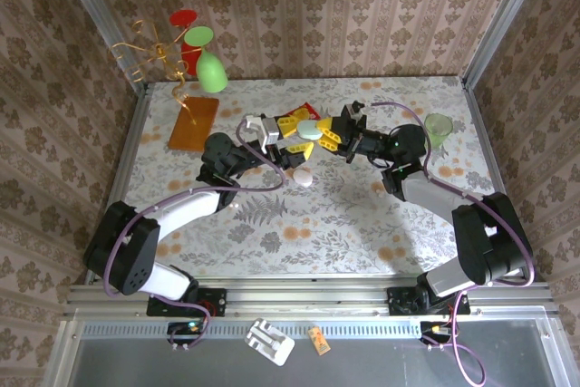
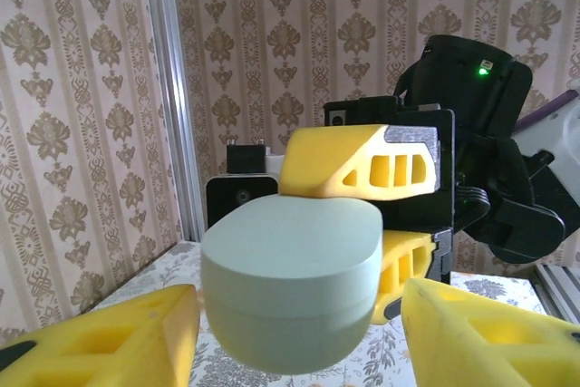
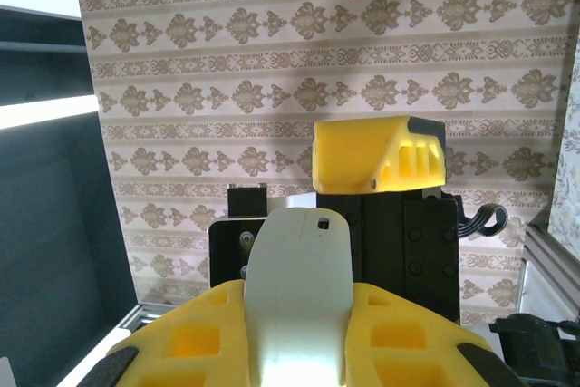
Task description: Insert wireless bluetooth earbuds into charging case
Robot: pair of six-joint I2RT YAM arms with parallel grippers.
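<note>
A pale green charging case hangs above the middle of the table, closed, with its lid seam showing. My right gripper is shut on it, its yellow fingers pressed to both sides of the case. My left gripper faces it from the other side. Its two yellow fingers flank the case, with a narrow gap left on each side. The earbuds are out of view.
A white oval piece lies on the table just below the grippers. An orange flat card, a gold wire stand and green and red goblets stand at the back left. A green cup sits at the right.
</note>
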